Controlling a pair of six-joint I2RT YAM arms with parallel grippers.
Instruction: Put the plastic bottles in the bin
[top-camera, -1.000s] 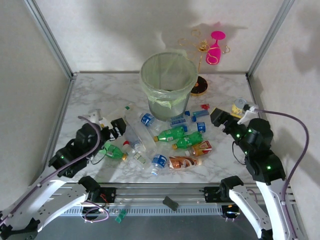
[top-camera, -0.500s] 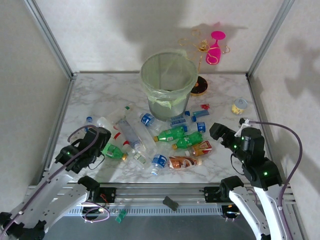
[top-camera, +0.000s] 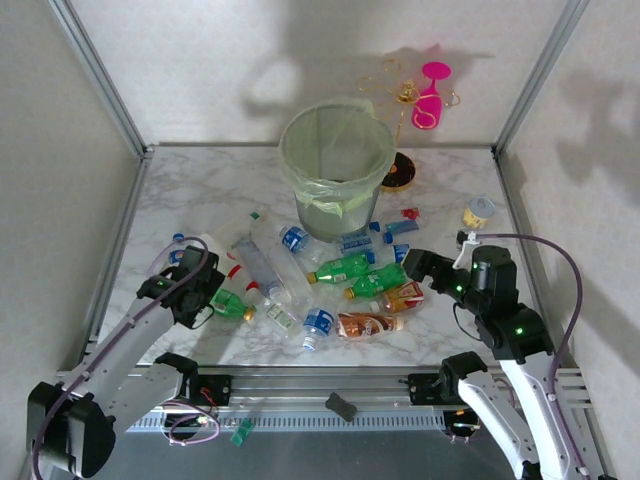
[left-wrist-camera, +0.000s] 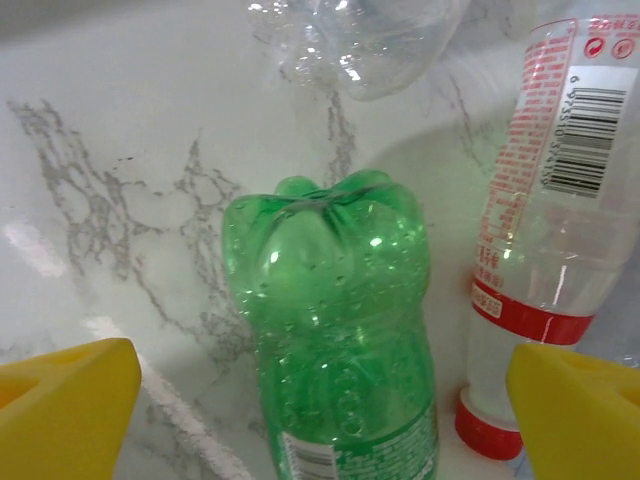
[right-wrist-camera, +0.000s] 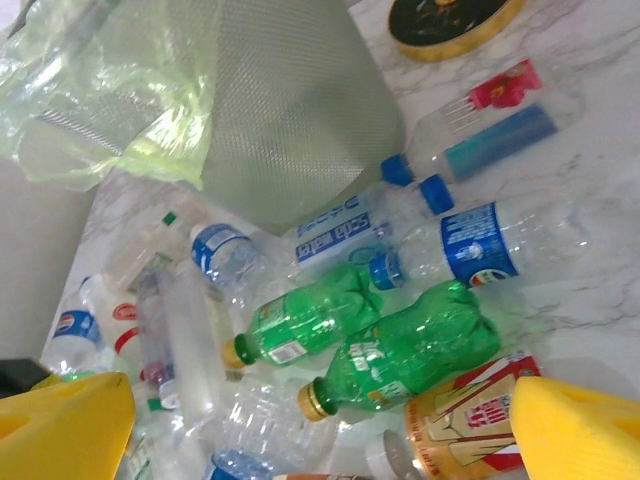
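Left arm (top-camera: 125, 345) and right arm (top-camera: 535, 410) are twins: white tube links, chunky black joints with tiny green LEDs, a looping purple cable (top-camera: 578, 290) each, bright yellow fingers (left-wrist-camera: 65, 410).

The left arm (top-camera: 120, 345) extends forward from its base, held low; the left gripper (top-camera: 207, 290) points mostly down, jaws spread wide. The right arm (top-camera: 515, 335) stands bent at the elbow; the right gripper (top-camera: 413, 264) points left, jaws spread wide

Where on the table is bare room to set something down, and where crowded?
Free: the marble left of the round pale green bin, and the far right corner behind the short yellow-labelled can. Crowded: plastic bottles lying before the bin.
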